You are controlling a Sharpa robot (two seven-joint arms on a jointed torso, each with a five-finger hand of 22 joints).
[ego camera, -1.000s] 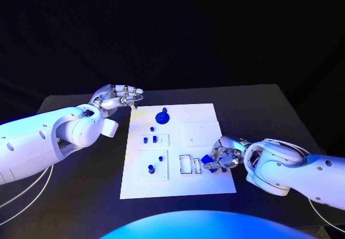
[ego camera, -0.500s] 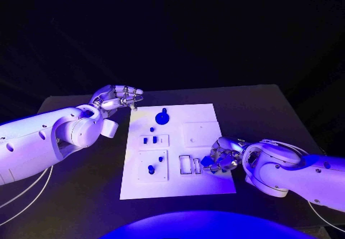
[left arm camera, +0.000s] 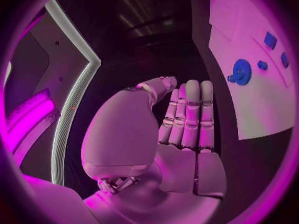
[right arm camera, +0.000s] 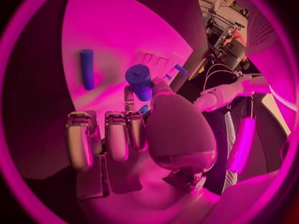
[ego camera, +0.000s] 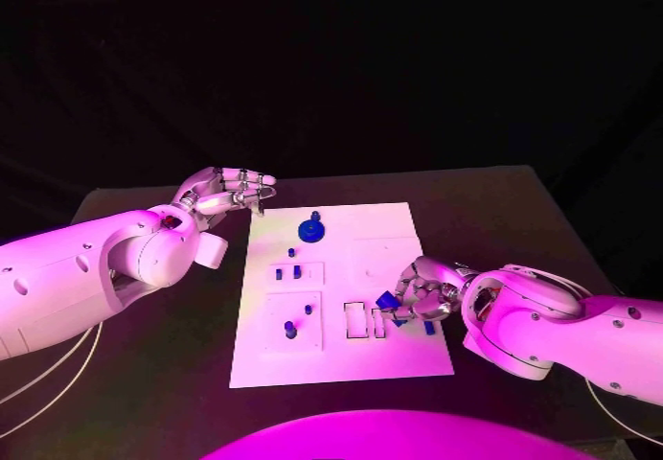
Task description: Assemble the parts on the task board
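Right hand (ego camera: pixel 422 295) sits over the right half of the task board (ego camera: pixel 387 222), pinching a small blue peg (right arm camera: pixel 139 81) between thumb and fingertips, other fingers curled in beside it; in the head view the peg (ego camera: pixel 388 301) shows as a blue bit at the fingertips, just above the white slots (ego camera: pixel 366 319) next to the hand; whether it touches the board I cannot tell. A second blue cylinder (right arm camera: pixel 86 68) lies flat on the board, ahead of the right fingers and apart from them; a loose blue piece (ego camera: pixel 428 328) lies right under the hand's near side.

Left hand (ego camera: pixel 221 192) hangs off the board's far left corner over the black worktop (ego camera: pixel 138 374), fingers pressed together and folded toward the thumb, holding nothing; the round blue knob (left arm camera: pixel 241 71) stands on the board a little beyond its fingertips.

Handling, as a judgement: peg looks like rigid plastic, light, smooth, so likely slippery in metal fingertips and prone to tilt or roll if loosened; not fragile; best held across its middle or upper end, leaving the lower end free to enter a hole; fit probably close, so it should be kept upright on the way down.

Versus a second ago: right hand has moved slightly up the board and inward, peg now nearer the slot block's top; left hand unchanged; board parts not moved.
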